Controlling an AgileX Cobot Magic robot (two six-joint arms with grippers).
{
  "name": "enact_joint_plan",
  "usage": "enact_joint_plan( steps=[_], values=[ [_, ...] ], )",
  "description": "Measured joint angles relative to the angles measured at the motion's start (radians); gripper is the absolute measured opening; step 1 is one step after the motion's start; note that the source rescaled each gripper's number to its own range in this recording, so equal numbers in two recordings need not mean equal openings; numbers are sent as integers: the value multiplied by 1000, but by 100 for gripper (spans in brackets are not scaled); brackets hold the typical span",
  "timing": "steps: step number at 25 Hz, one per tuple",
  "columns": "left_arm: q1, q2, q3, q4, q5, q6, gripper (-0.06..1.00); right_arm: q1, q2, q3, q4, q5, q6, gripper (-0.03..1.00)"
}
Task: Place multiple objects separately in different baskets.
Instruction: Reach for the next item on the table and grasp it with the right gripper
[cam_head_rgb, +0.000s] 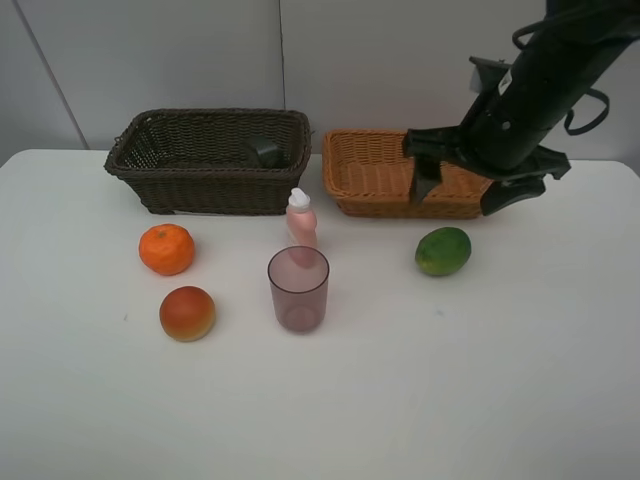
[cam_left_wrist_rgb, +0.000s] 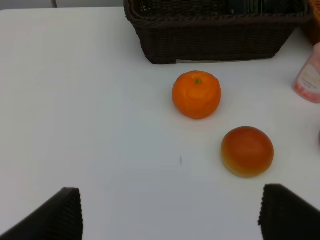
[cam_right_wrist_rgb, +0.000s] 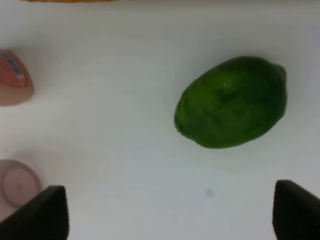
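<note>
Green fruit (cam_head_rgb: 443, 250) lies on the white counter (cam_head_rgb: 520, 380) just in front of the light tan basket (cam_head_rgb: 370, 205), well apart from the pink bottle (cam_head_rgb: 301, 222) and the purple cup (cam_head_rgb: 298, 289) nearer the middle. It is an oval, lime-like body, deep glossy green with a finely dimpled skin and one blunt, slightly knobbed end. It looks firm and fairly light, stiff enough to take a squeeze. The smooth rounded skin could slip or roll if pinched off-centre, so the sound hold is probably across its narrower waist, with the fingers on the two long flanks. The right pincer (cam_head_rgb: 465, 190) hangs above and just behind it, jaws spread wide and empty. The left pincer (cam_left_wrist_rgb: 172, 215) is also wide and empty, over bare counter near the tangerine (cam_head_rgb: 166, 249) and the red-orange fruit (cam_head_rgb: 187, 313). Those two sit in front of the dark brown basket (cam_head_rgb: 210, 185), where a small dark object already lies. The tan basket looks empty, so the sorting seems barely begun.
</note>
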Motion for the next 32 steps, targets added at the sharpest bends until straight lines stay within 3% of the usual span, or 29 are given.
enact_joint_plan(
  steps=[11, 22, 32],
  values=[
    [0, 0, 0, 0, 0, 0, 92, -36, 121, 0, -39, -38, 168, 89],
    [0, 0, 0, 0, 0, 0, 92, -36, 125, 0, -42, -68, 579, 89],
    [0, 0, 0, 0, 0, 0, 92, -50, 220, -36, -42, -71, 658, 89]
  ],
)
